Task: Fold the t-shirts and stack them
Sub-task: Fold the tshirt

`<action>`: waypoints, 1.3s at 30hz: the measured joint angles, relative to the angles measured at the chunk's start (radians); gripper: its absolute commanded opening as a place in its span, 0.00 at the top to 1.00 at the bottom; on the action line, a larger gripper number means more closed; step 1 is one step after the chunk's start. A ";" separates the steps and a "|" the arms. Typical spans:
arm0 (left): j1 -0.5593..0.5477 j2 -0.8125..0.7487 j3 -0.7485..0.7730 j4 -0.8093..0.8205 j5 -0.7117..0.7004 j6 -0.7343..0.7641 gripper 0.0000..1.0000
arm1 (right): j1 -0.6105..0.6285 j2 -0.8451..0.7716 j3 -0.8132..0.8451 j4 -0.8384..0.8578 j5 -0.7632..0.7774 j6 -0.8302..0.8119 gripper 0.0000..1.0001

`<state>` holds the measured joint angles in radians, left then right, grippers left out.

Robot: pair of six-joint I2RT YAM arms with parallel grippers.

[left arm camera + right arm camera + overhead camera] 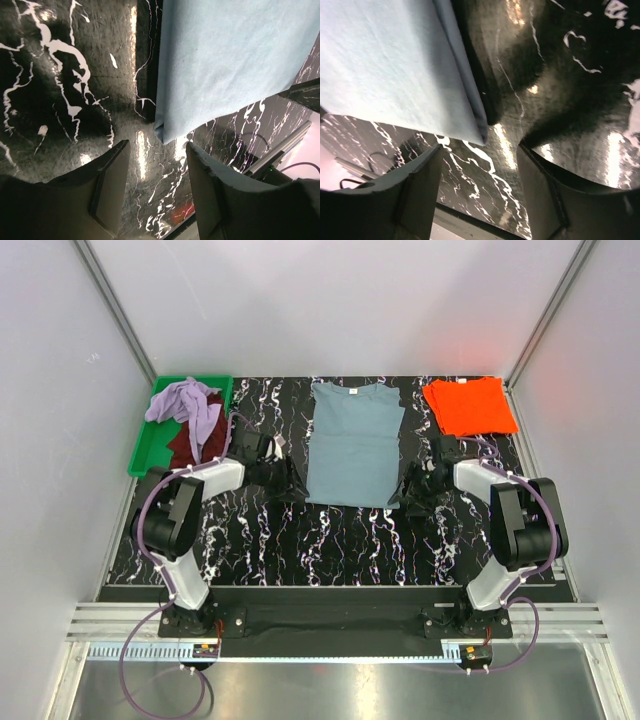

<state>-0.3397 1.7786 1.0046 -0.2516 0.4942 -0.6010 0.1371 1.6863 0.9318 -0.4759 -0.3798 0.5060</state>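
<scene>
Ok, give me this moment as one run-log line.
left gripper: open, at near-left hem corner of flat dusty blue-grey cloth t-shirt | right gripper: open, at near-right corner | bright orange folded t-shirt: far right

spread shirt (355,443) sat mid table (260,540) | folded shirt (470,406) back right | tray (145,455) back left, bunched shirts (190,415) piled in it | left gripper (157,145) and right gripper (479,146) flanked spread shirt's near corners

Black, white-veined marble bench (350,540), glossy under bright glare; enclosed by pale plain walls (330,300) at 9, 12 and 3 o'clock; edged with metal rails (110,620) at 6 o'clock.
</scene>
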 measured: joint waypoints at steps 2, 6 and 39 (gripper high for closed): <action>-0.002 0.009 -0.012 0.028 0.010 -0.008 0.46 | 0.000 0.000 -0.013 0.030 -0.021 0.010 0.34; -0.005 0.024 -0.034 0.073 0.035 -0.029 0.46 | 0.000 0.002 -0.029 0.083 -0.036 0.019 0.39; -0.090 -0.184 -0.315 0.091 0.063 -0.134 1.00 | 0.040 -0.217 -0.274 0.047 -0.049 0.053 1.00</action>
<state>-0.4294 1.5944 0.6895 -0.1608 0.5575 -0.7353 0.1776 1.4693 0.6579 -0.4286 -0.4290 0.5587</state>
